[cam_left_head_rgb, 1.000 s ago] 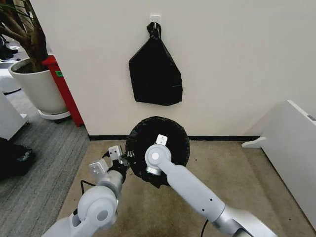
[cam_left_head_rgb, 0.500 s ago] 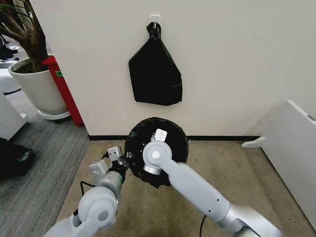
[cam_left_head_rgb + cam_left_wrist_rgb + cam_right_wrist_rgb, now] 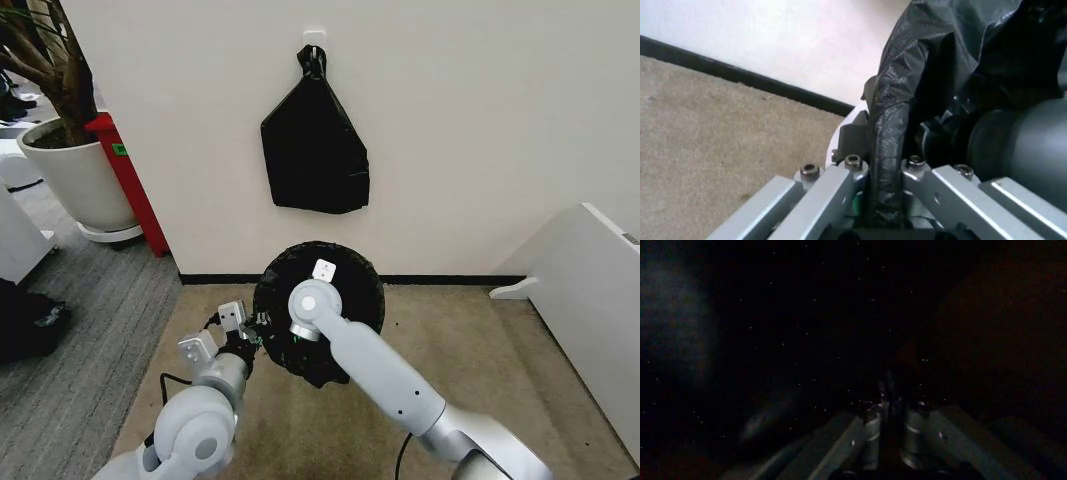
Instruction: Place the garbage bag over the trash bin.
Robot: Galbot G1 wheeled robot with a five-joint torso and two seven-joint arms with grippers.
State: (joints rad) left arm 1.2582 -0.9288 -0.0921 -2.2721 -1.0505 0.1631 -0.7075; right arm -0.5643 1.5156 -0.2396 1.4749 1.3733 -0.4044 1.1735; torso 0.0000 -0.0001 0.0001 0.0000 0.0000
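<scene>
Your left gripper (image 3: 883, 210) is clenched on a fold of the garbage bag (image 3: 897, 130); in the left wrist view the black plastic runs straight down between the two metal fingers (image 3: 830, 192). In the head view that left gripper (image 3: 250, 335) sits at about 9 o'clock of the bag-covered bin mouth. Your right gripper (image 3: 890, 405) is down inside the bag, in near darkness, its fingers drawn close together; you cannot tell whether any plastic is caught between them.

You can see the garbage bag (image 3: 345, 275) draped over the trash bin (image 3: 852, 116), whose pale rim peeks out beside the plastic in the left wrist view. It stands on the tan carpet (image 3: 480, 360) just in front of the wall.

At 12 o'clock from the bin, a knotted black bag bundle (image 3: 313, 150) hangs on the wall. At 10 o'clock, a large white pot (image 3: 75, 175) holds a plant.

No readable writing shows anywhere.
</scene>
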